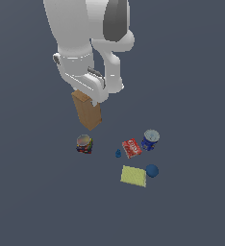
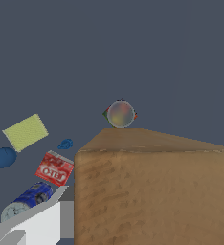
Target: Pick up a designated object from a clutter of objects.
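Brown wooden block (image 1: 87, 111) hangs tilted under your gripper (image 1: 91, 96), clear of the clutter; jaws appear clamped on its top.

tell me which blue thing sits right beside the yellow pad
The blue ball, touching the pad's corner; the can and the tiny blue piece lie apart.
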You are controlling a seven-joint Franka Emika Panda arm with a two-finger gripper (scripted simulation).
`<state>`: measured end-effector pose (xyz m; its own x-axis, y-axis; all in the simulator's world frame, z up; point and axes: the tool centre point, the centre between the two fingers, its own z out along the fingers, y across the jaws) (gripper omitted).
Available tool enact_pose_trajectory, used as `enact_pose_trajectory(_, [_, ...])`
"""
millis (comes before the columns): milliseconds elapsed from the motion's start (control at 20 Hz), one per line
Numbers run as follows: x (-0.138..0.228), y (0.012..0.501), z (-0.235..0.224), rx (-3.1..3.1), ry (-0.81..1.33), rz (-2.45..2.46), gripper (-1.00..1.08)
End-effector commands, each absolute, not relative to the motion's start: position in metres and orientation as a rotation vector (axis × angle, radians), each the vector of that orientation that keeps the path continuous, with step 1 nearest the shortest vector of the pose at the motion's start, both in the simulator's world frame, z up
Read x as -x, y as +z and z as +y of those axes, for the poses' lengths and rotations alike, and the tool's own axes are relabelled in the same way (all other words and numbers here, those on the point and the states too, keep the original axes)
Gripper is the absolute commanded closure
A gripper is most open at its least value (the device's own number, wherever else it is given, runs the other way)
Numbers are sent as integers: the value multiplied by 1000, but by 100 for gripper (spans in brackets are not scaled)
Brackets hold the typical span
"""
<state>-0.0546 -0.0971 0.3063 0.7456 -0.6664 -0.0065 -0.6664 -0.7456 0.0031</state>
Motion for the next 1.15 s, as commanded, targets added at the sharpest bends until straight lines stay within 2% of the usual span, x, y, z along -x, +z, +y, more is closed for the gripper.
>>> enact_pose_trajectory(0, [46,331,-109,-2936,1,-1120,108])
enact_pose_trajectory(500, [22,389,-141,-2936,0,-1120,108])
enact_pose_trajectory(1100, [12,409,-152,-2935,0,-1119,108])
